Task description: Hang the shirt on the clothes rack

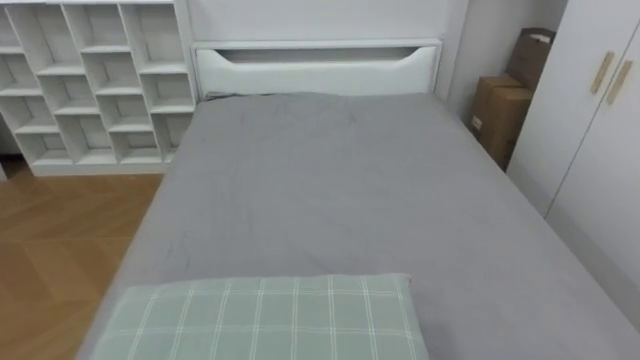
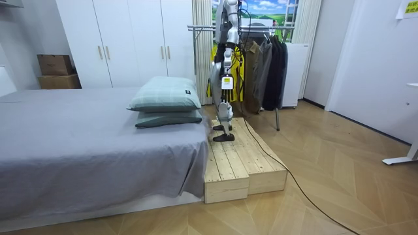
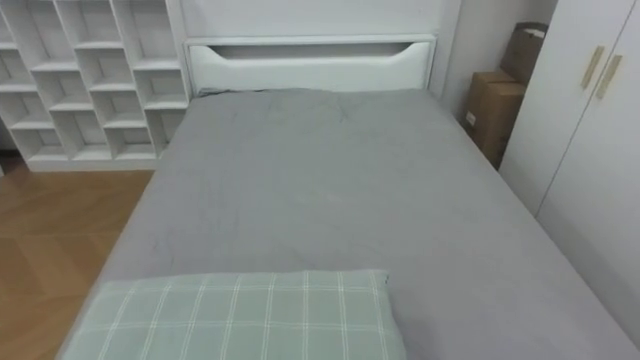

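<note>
The robot stands on a low wooden platform point(image 2: 238, 163) set against the pillow end of a bed point(image 1: 330, 190), facing down the grey cover towards the white headboard point(image 1: 320, 70). Its left robot hand point(image 2: 225, 83) hangs at its side in the room view, too small there to tell whether the fingers are straight or curled, or whether they have hold of anything. The clothes point(image 2: 268, 72) are behind the robot on a clothes rack point(image 2: 202, 27) by the window. Several dark jackets hang close together on its rail, and a yellow garment point(image 2: 236, 72) hangs just behind the robot's arm. Directly below the head camera lies a pale green checked pillow point(image 1: 270, 320), which the room view shows stacked on a second, darker pillow point(image 2: 170, 119). The cover beyond them is smooth but for faint creases. On the robot's left, past the strip of wood floor, stands a white shelf unit point(image 1: 95, 80) of many open square compartments. On its right is a white wardrobe point(image 1: 600, 130) with its doors closed, and in the corner between wardrobe and headboard sit two stacked cardboard boxes point(image 1: 500, 110). What is in them cannot be seen.
</note>
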Robot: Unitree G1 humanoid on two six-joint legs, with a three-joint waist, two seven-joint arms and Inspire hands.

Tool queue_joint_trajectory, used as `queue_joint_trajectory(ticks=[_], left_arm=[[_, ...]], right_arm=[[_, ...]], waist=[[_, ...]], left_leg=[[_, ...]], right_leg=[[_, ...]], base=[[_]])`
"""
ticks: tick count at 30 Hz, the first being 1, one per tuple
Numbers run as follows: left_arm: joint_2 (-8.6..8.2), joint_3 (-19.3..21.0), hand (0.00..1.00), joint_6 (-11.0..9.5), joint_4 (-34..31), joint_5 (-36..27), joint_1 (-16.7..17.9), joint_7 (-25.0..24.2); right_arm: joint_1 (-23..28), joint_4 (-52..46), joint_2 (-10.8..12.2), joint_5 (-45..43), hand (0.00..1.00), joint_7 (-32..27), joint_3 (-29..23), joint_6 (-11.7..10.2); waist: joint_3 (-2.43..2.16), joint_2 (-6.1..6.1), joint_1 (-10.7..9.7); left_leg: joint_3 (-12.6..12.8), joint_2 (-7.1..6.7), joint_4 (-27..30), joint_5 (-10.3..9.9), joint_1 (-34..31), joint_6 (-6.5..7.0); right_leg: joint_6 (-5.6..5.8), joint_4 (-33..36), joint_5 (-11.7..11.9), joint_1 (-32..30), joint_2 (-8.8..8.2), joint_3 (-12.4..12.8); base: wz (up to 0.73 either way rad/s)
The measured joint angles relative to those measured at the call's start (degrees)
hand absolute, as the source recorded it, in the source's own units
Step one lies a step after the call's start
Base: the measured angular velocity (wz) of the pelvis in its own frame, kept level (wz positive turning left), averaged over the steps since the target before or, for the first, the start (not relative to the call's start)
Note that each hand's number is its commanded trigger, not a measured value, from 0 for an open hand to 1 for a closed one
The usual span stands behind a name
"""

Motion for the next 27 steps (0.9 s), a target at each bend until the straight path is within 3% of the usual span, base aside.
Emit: queue_joint_trajectory(ticks=[6,27], left_arm=[[0.03,-0.57,0.00,0.60,0.00,-0.04,-0.65,-0.30],[0.10,-1.95,0.00,0.73,-0.04,0.09,-0.89,0.02]], right_arm=[[0.19,-0.06,0.02,-1.32,0.00,0.33,0.07,1.60],[-0.12,-0.75,0.90,-2.17,0.00,1.69,0.51,2.64]], waist=[[-0.06,-0.17,-0.76],[-0.24,-0.23,-0.29]], left_leg=[[0.62,0.10,0.01,-0.02,-0.01,-0.04],[1.40,0.82,-0.51,-0.12,0.97,-0.25]], right_leg=[[-0.21,0.55,-0.13,-0.48,0.14,0.91],[-0.64,0.58,-0.32,-0.21,0.56,1.71]], base=[[-0.06],[-0.01]])
